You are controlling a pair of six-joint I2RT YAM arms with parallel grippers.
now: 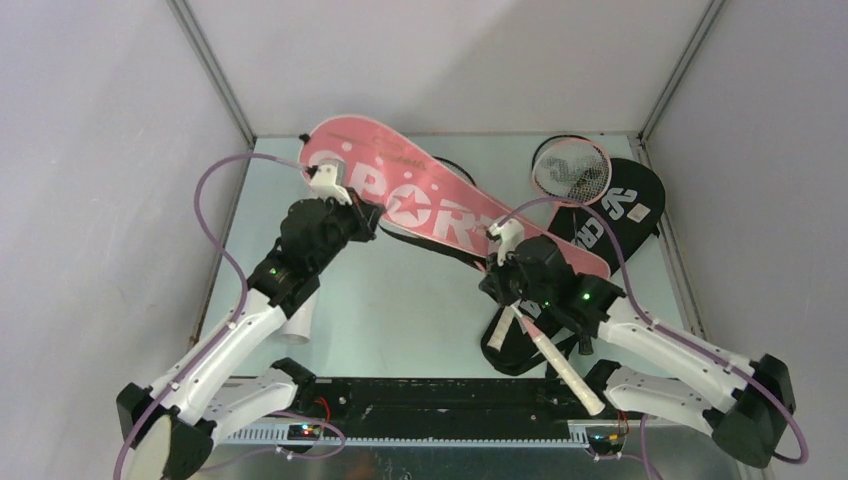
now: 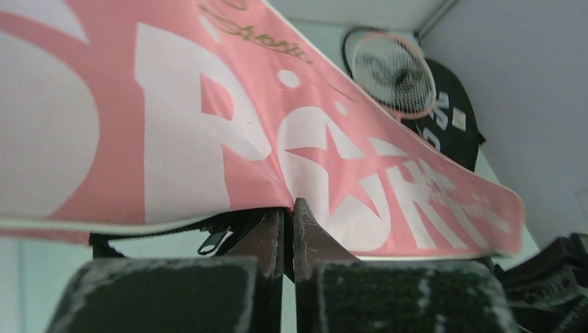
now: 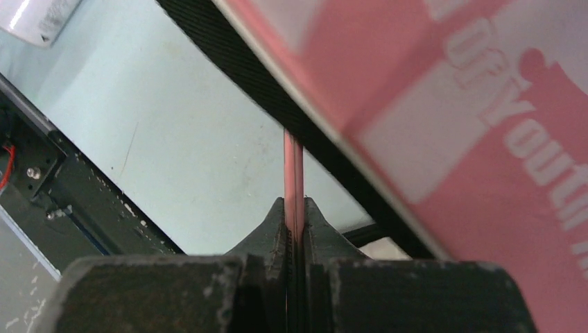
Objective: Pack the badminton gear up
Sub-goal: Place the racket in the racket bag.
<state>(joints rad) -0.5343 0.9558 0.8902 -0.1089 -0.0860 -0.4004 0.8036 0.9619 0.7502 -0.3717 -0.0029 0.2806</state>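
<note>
Right wrist: slim racket shaft (image 3: 294, 173) (pink), printed bag (image 3: 451, 83)

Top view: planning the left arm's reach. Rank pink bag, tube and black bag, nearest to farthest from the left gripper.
1. The pink bag, pinched in the left gripper.
2. The tube, near-left, beside the arm.
3. The black bag, back right.

Pale, evenly lit enclosure
A light green table (image 1: 400, 320) sits between plain greyish walls (image 1: 90, 150); metal posts (image 1: 213, 70) rise at its far corners, a black rail (image 1: 440, 398) lines the near edge
</note>
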